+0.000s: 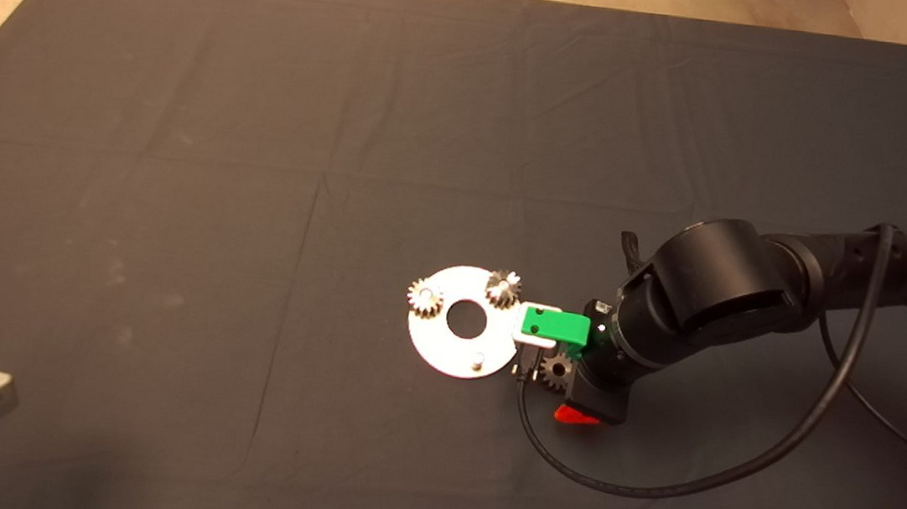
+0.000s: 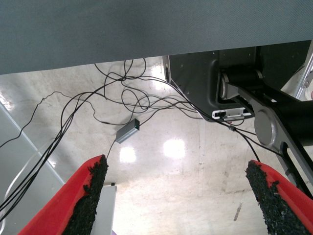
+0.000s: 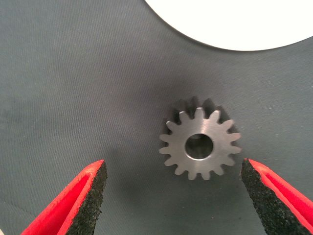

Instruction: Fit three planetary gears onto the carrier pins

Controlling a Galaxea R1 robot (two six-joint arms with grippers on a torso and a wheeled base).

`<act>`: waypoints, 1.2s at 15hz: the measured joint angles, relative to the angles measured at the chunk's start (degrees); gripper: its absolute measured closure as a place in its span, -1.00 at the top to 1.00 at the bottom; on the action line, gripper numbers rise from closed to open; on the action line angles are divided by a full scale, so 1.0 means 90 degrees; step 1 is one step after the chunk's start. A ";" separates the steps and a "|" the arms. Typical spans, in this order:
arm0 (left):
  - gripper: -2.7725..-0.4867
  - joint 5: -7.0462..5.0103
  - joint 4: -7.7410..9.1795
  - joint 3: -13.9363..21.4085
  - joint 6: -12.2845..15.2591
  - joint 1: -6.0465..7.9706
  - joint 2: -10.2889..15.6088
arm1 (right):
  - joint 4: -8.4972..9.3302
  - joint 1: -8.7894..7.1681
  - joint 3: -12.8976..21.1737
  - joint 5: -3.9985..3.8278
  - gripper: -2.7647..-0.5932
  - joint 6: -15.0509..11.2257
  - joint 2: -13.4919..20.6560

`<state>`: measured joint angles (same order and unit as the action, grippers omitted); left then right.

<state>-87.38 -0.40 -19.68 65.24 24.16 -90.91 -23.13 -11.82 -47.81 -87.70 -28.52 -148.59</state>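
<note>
**Last gear lies loose on the mat, right gripper poised above it**

Using the white carrier disc (image 1: 463,323) as the landmark: nearest the viewer, at the lower left edge and far from the disc, the left gripper (image 2: 178,196) waits parked with its fingers spread wide, holding nothing; its camera sees the table's edge, floor, cables and black metal equipment.

Just beside the disc's right rim, the third gear (image 3: 200,145) lies flat on the dark mat (image 1: 263,142), centre hole up, not touching the disc. The right gripper (image 3: 173,196) hangs directly over it, red fingers (image 3: 90,193) released and spread, one on each side, gripping nothing. The gear sits nearer one pad than the other.

On the disc, one bare carrier pin (image 1: 477,361) stands near the closest rim. Two gears are already seated further back, one at the left rim (image 1: 425,296) and one at the far right rim (image 1: 503,288).

The likely risks: closing off-centre could nudge or tip the gear so it slips from the pads. The flat gear offers little height to pinch, so the pads may scrape the mat. A tilted gear would jam on the pin, and the gripper could shove the light disc.
</note>
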 joint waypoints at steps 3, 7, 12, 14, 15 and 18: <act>0.34 -0.0002 0.0000 0.0000 -0.0016 0.0000 0.0003 | -0.0128 0.0030 -0.0016 0.0004 0.31 0.0001 -0.0037; 0.34 0.0000 0.0000 0.0000 -0.0038 0.0000 0.0049 | -0.0287 0.0068 -0.0087 0.0000 0.31 0.0002 -0.0073; 0.34 0.0001 0.0000 0.0000 -0.0169 0.0000 0.0226 | -0.0527 0.0172 -0.0126 0.0003 0.31 0.0005 -0.0104; 0.34 -0.0002 0.0001 0.0000 -0.0187 0.0000 0.0284 | -0.0603 0.0169 -0.0126 0.0000 0.31 0.0015 -0.0107; 0.34 -0.0002 0.0000 0.0000 -0.0190 0.0000 0.0301 | -0.0620 0.0169 -0.0126 0.0005 0.31 0.0015 -0.0111; 0.34 -0.0002 0.0000 0.0000 -0.0194 0.0001 0.0320 | -0.0670 0.0191 -0.0129 0.0000 0.31 0.0018 -0.0123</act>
<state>-87.39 -0.40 -19.68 63.50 24.17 -88.03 -29.16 -10.11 -48.97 -87.70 -28.36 -149.70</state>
